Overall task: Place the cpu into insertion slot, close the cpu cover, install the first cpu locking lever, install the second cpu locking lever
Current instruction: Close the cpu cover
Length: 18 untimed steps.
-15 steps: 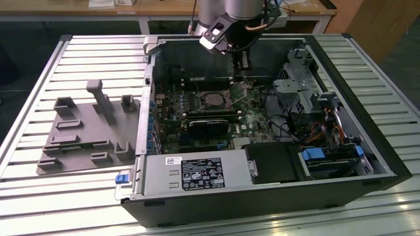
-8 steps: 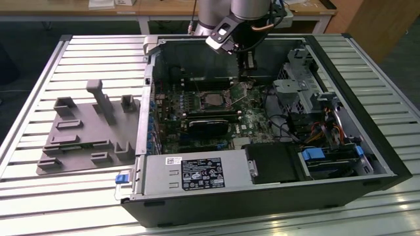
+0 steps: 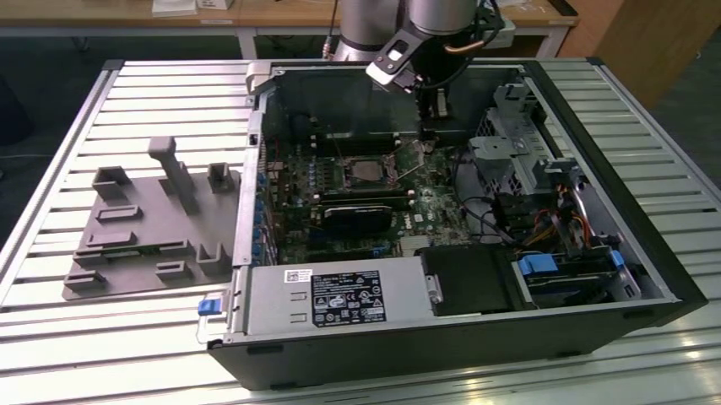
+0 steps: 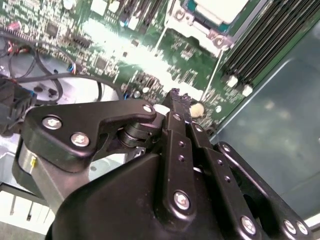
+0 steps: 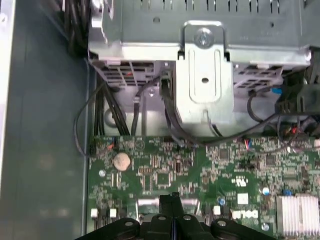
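Observation:
The cpu (image 3: 363, 171) lies in the insertion slot (image 3: 338, 171) on the green board, its silver top (image 4: 220, 7) showing. The grey metal cpu cover (image 4: 196, 24) frames it and looks down. A thin metal locking lever (image 3: 414, 171) slants up from the socket's side on the exterior view's right, and it shows as a wire (image 4: 213, 70) in the second wrist view. My gripper (image 3: 427, 142) reaches down into the case just beyond that lever. Its black fingertips (image 4: 178, 98) are pressed together, shut and holding nothing, with the tip close to the lever's free end. The gripper (image 5: 173, 199) hovers over the board.
The open computer case (image 3: 631, 211) lies on a slatted table. A grey fixture plate (image 3: 147, 228) sits on the exterior view's left. Inside are a black card (image 3: 360, 215), memory slots (image 4: 270, 45), a metal drive cage (image 5: 205, 75), cables (image 5: 100, 115), a coin battery (image 5: 121, 160) and a heat sink (image 5: 297, 212).

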### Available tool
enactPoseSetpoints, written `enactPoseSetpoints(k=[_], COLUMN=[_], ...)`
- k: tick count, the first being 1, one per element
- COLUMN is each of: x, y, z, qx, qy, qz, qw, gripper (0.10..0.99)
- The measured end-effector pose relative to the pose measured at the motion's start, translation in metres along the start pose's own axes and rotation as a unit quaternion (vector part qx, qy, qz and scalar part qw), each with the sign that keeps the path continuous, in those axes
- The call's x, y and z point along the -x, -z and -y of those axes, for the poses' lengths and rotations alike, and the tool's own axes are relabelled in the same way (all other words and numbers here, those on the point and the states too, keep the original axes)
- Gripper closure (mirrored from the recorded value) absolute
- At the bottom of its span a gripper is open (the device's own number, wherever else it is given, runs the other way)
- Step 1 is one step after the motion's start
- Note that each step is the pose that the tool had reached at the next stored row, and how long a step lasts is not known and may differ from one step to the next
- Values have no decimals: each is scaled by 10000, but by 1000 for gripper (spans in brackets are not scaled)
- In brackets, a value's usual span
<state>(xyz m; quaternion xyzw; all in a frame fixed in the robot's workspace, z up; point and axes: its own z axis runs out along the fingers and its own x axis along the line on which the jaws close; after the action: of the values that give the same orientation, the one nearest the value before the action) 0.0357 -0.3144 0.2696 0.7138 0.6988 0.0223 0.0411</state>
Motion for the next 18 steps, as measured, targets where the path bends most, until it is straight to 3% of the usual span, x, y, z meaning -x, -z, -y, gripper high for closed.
enactPoseSetpoints(k=[7, 18], x=[-15, -21], y=[-41, -219], z=[-173, -199], qx=[-4, -27], qy=[0, 0], qz=[1, 2], qw=[10000, 10000], gripper=[984, 984])
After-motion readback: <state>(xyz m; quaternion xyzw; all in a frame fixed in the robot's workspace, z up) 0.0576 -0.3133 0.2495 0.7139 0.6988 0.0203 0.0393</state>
